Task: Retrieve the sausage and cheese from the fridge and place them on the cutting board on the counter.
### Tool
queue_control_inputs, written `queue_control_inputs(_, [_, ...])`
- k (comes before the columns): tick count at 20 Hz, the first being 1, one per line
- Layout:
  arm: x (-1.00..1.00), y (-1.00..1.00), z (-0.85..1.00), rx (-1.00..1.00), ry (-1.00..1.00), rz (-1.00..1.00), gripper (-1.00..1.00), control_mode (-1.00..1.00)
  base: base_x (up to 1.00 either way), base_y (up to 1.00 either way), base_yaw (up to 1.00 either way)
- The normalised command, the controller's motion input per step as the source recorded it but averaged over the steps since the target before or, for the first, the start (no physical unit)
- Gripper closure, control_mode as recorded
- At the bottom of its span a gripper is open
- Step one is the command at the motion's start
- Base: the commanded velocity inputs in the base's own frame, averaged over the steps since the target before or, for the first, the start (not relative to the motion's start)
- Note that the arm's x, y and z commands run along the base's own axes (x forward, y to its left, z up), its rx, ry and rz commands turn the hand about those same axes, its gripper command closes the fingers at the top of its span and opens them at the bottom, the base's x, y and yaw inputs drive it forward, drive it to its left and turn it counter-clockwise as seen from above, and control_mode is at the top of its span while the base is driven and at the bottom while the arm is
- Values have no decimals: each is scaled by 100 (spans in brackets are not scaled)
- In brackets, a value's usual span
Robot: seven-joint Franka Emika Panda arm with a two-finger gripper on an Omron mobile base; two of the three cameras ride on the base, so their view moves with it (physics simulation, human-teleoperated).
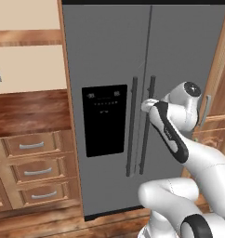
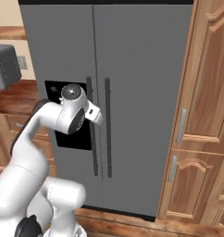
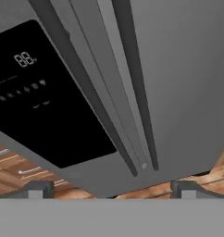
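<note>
The fridge (image 1: 147, 69) stands upright between the worktop (image 1: 30, 109) on its left and a tall cabinet (image 2: 206, 115) on its right. Its two doors are shut; the dispenser panel (image 1: 104, 120) sits on the left door, left of the paired vertical handles (image 1: 141, 125). Drawers (image 1: 33, 169) lie stacked beneath the worktop. The gripper (image 3: 111, 187) is directly before the handles, near them.

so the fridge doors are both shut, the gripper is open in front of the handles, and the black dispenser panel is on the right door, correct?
Not quite: the black dispenser panel is on the left door of the fridge, as the left base view shows. Both doors are shut, and the gripper is open in front of the handles.
</note>
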Motion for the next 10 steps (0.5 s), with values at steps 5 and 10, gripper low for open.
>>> queue_control_inputs(5, [15, -26, -12, 1, -12, 0, -100, -100, 0, 0, 0])
queue_control_inputs(10, [0, -33, 0, 0, -7, 0, -100, -100, 0, 0, 0])
